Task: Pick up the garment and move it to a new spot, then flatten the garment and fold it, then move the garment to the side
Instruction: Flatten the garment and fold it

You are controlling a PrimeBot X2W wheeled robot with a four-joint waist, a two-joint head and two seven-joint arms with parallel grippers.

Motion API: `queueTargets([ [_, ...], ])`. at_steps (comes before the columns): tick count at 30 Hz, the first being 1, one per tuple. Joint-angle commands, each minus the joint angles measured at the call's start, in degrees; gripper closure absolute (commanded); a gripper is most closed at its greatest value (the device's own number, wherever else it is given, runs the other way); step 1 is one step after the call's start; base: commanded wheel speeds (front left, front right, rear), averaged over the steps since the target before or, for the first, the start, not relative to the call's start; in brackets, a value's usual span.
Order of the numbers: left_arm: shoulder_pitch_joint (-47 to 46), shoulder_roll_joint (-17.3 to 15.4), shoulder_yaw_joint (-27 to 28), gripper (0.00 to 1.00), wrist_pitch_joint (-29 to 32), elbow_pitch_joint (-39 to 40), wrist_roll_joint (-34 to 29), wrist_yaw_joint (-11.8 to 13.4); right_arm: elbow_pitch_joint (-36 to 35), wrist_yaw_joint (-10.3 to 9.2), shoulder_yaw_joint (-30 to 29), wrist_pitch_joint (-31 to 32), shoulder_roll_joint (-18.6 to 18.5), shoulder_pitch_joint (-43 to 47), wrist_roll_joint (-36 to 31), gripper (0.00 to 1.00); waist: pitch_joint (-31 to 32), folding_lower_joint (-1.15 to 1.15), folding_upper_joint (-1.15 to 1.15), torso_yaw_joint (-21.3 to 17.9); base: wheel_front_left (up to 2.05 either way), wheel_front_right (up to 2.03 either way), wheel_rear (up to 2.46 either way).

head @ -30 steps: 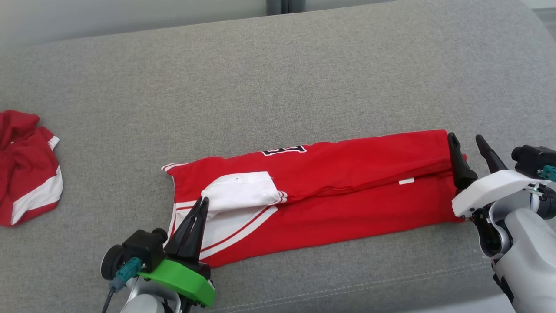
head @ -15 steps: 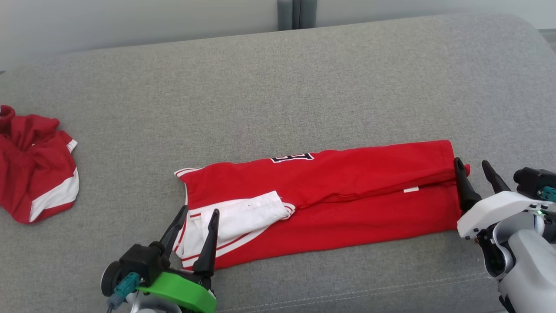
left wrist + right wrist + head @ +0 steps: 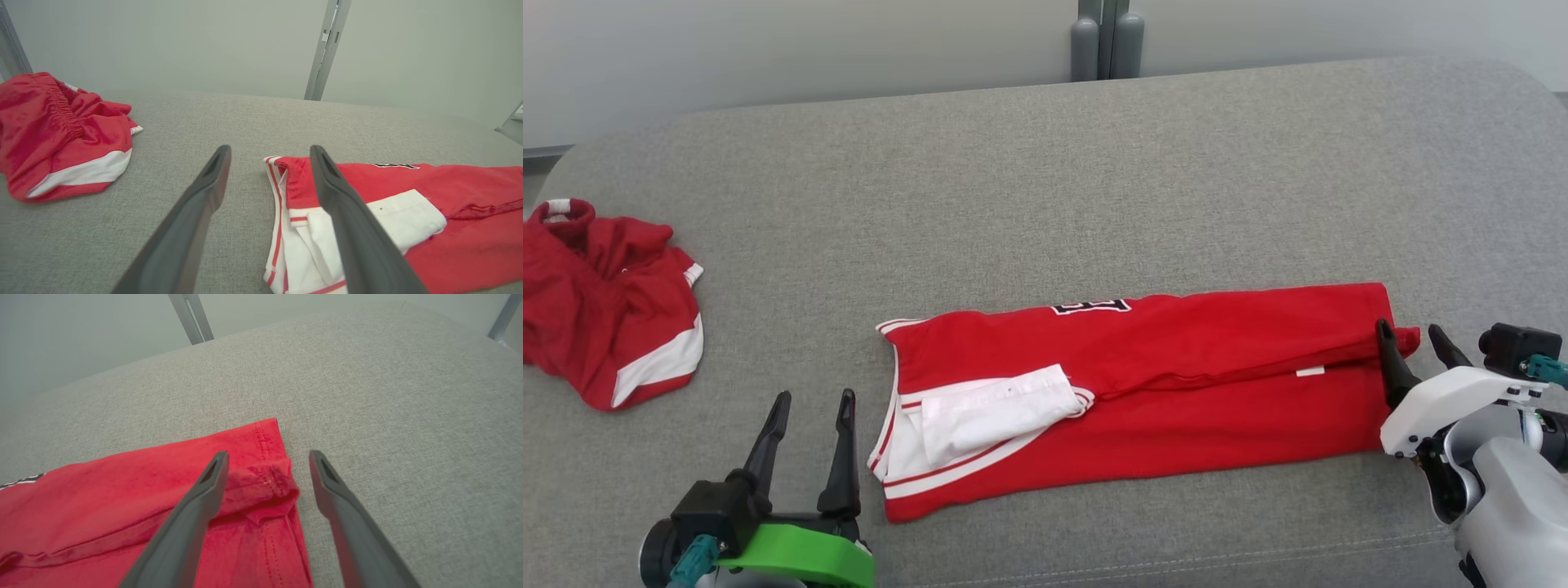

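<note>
Head view: you've got the folded red garment [image 3: 1176, 384] lying long and flat on the grey cushion [image 3: 1045, 188], front-centre, running left to right. White-trimmed end w/ a folded white flap [image 3: 996, 408] is at its left; black lettering [image 3: 1090, 307] on the far edge, small white tag [image 3: 1310, 371] nr the right end.

Left gripper [image 3: 815, 395] is low left, just beside the garment's left end. Its fingers are spread and hold nothing, with bare cushion betw them. Left wrist view agrees: gripper [image 3: 270, 149] is wide apart, and the garment [image 3: 449, 183] sits to the right, partly behind the right finger.

Right gripper [image 3: 1409, 327] is at the garment's right end, fingers spread. Right wrist view: gripper [image 3: 268, 454] straddles a rumpled fold at the corner of the garment [image 3: 122, 490], not pinching it. Can't tell if the left finger touches the cloth.

2nd red-and-white garment [image 3: 605, 302] is bunched up at far left, well apart. Grey posts [image 3: 1107, 45] stand behind the cushion.
</note>
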State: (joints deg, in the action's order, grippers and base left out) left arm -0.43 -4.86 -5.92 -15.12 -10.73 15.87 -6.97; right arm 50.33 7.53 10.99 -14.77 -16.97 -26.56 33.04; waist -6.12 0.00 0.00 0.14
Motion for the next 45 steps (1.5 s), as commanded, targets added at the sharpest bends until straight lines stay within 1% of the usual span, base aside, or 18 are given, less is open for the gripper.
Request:
queueTargets([
  [1,0.7,0.1,0.8,0.0,0.0,0.4,-0.8,0.2,0.7,-0.08,-0.1,-0.1,0.0,-0.9,-0.3,0.0,0.0,0.0,0.0,0.4,0.0,0.0,0.0],
  [11,1.1,1.4,3.5,0.0,0.0,1.3,-2.8,-0.2,8.8,-0.08,-0.5,0.7,0.4,-3.9,-0.7,0.0,-0.5,0.0,0.0,2.6,0.0,0.0,0.0],
  [14,1.2,1.5,4.1,0.0,0.0,1.4,-3.1,-0.3,11.7,-0.08,-0.1,1.1,1.1,-4.9,-0.5,0.0,-0.7,0.0,0.0,2.9,0.0,0.0,0.0],
  [15,1.2,1.5,4.1,0.0,0.0,1.4,-3.1,-0.3,11.7,-0.08,-0.1,1.1,1.1,-4.9,-0.5,0.0,-0.7,0.0,0.0,2.9,0.0,0.0,0.0],
  [16,1.0,1.6,4.3,0.0,0.0,1.4,-3.2,-0.4,13.3,-0.08,0.1,2.1,1.2,-5.3,-0.2,0.0,-0.9,0.0,0.0,3.0,0.0,0.0,0.0],
  [21,0.5,1.8,4.4,0.0,0.0,1.2,-3.5,-0.4,15.5,-0.08,0.7,2.8,2.1,-6.1,0.3,0.0,-1.3,0.0,0.0,3.1,0.0,0.0,0.0],
  [22,0.4,1.8,4.5,0.0,0.0,1.2,-3.6,-0.4,15.7,-0.08,0.9,2.8,2.1,-6.3,0.3,0.22,-1.4,0.0,0.0,3.1,0.0,0.0,0.0],
  [23,0.3,1.8,4.5,0.0,0.0,1.2,-3.6,-0.5,15.7,-0.08,1.1,2.7,2.3,-6.4,0.3,0.61,-1.4,0.0,0.0,3.0,0.0,0.0,0.0],
  [24,0.3,1.8,4.6,0.0,0.0,1.2,-3.6,-0.4,15.8,-0.08,1.2,2.5,2.3,-6.5,0.5,0.88,-1.5,0.0,0.0,2.9,0.0,0.0,0.0],
  [25,0.3,1.8,4.7,0.0,0.0,1.1,-3.6,-0.5,15.7,-0.08,1.4,2.2,2.2,-6.6,0.6,1.0,-1.5,0.0,0.0,2.9,0.0,0.0,0.0],
  [32,0.1,1.9,5.1,0.0,0.0,1.0,-3.7,-0.5,15.3,-0.1,2.2,0.7,0.3,-7.9,0.6,1.0,-1.7,0.0,0.0,2.2,0.0,0.0,0.0],
  [35,0.0,1.9,5.3,0.0,0.0,0.9,-3.7,-0.5,15.7,-0.1,2.3,0.3,-1.3,-8.8,0.0,1.0,-1.9,0.0,0.0,1.8,0.0,0.0,0.0],
  [42,-0.1,1.9,5.2,0.0,0.0,0.7,-3.2,-0.6,16.9,-0.1,1.3,-0.2,-6.9,-11.0,-1.6,1.0,-1.7,0.0,0.0,0.6,0.0,0.0,0.0],
  [45,0.0,1.9,5.1,0.0,0.0,0.7,-3.0,-0.6,16.7,-0.1,0.8,-0.4,-7.8,-11.5,-1.9,1.0,-1.6,0.0,0.0,0.1,0.0,0.0,0.0],
])
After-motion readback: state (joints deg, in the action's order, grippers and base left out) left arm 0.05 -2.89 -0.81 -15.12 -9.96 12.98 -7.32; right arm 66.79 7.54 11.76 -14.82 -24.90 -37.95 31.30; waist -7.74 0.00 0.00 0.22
